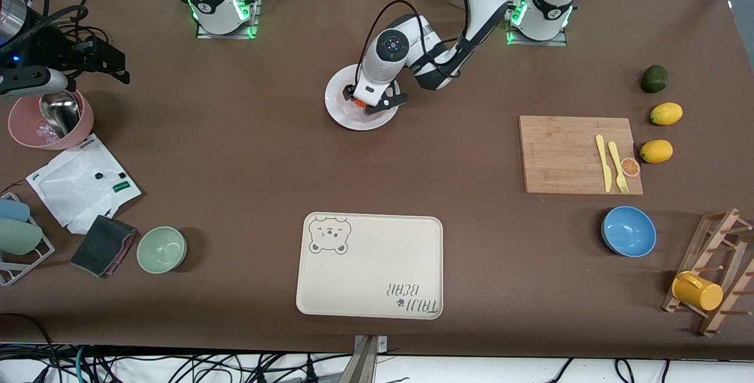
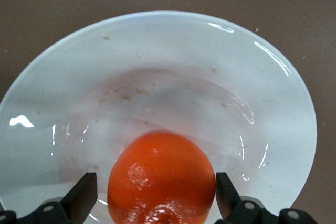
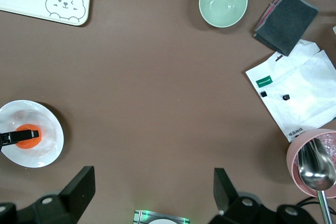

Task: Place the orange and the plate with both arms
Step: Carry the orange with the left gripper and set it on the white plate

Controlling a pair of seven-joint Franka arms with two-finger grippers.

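Observation:
The orange (image 2: 160, 177) lies in the white plate (image 2: 157, 56), which sits on the brown table in the middle, near the arms' bases (image 1: 347, 121). My left gripper (image 2: 153, 198) is down in the plate and open. Its fingers (image 2: 84, 198) stand on either side of the orange, one with a small gap and the other about touching. In the front view only a sliver of the orange (image 1: 357, 100) shows beside the left gripper (image 1: 368, 100). My right gripper (image 3: 152, 192) is open and empty, high over the table by its base, at the upper left of the front view. Its view shows the plate (image 3: 50, 153) and the orange (image 3: 29, 136).
A beige bear tray (image 1: 369, 265) lies nearer the camera than the plate. A wooden cutting board (image 1: 565, 153), two lemons (image 1: 666, 114), a blue bowl (image 1: 628, 231) and a cup rack (image 1: 716, 271) are toward the left arm's end. A green bowl (image 1: 161, 249), cloth and pink bowl (image 1: 50, 121) are toward the right arm's end.

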